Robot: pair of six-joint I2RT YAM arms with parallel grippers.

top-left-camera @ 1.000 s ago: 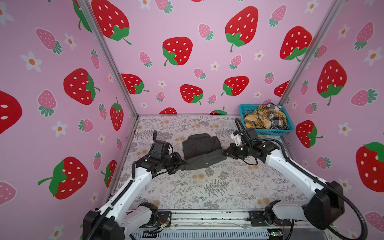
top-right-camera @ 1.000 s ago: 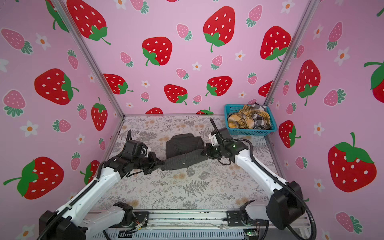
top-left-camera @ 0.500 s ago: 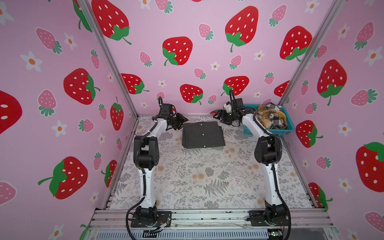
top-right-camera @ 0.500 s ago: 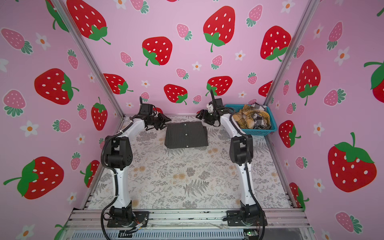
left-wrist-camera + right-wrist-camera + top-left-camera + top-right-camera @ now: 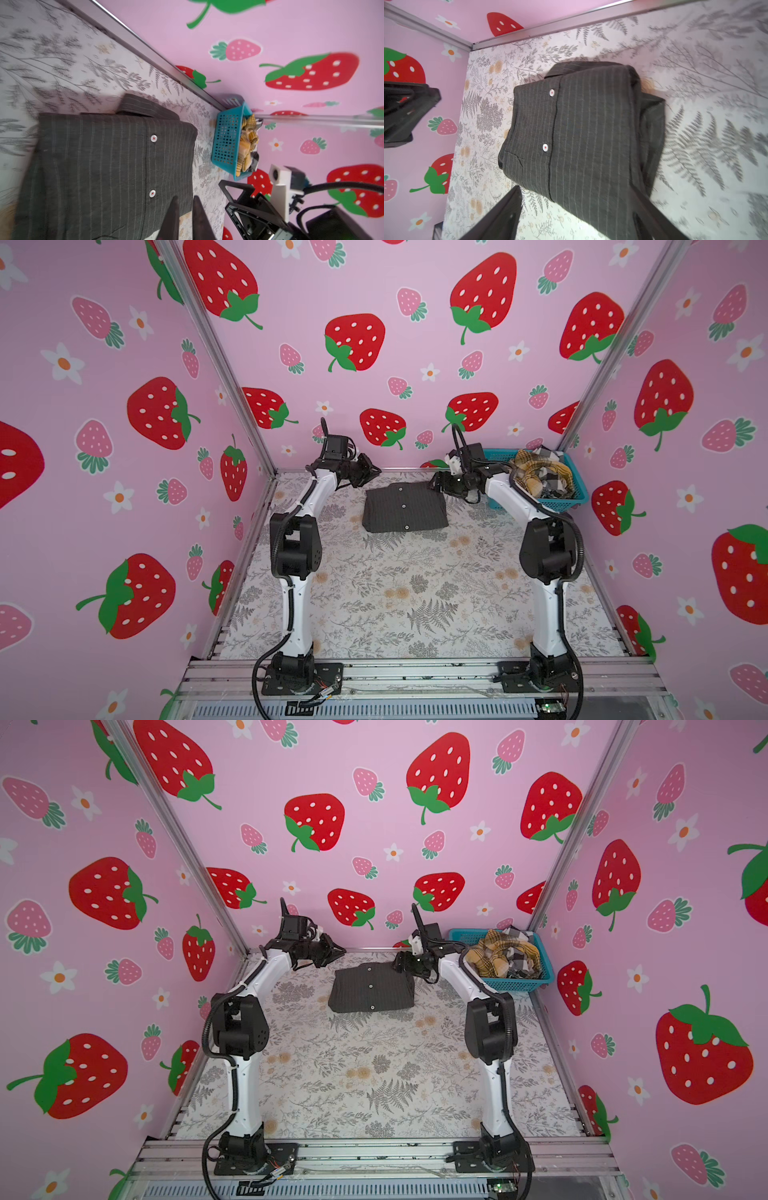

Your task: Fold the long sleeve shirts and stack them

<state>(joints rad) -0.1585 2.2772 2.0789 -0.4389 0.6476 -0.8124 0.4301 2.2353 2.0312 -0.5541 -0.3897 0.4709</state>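
The charcoal pinstriped shirt (image 5: 405,510), soft cloth folded into a flat rectangle, lies at the back of the floral table cover (image 5: 415,593). Beside it, the left gripper (image 5: 374,471) is pressed together and empty, and the right gripper (image 5: 434,485) is spread. The teal mesh basket (image 5: 579,501) holds a crumpled mustard plaid shirt (image 5: 534,470) and a black-and-white check shirt (image 5: 552,486).

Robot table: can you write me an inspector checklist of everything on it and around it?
Surface: floral tablecloth, flat.
Job's things: charcoal pinstriped shirt folded, back middle; mustard plaid shirt and black-and-white check shirt crumpled in the teal mesh basket, back right corner.
Clutter: nothing seen.
Grippers: left gripper shut, empty, beside the folded shirt's far left corner; right gripper open beside its far right corner.
Cables: black cables run along both arms.
Surroundings: pink strawberry-print walls.
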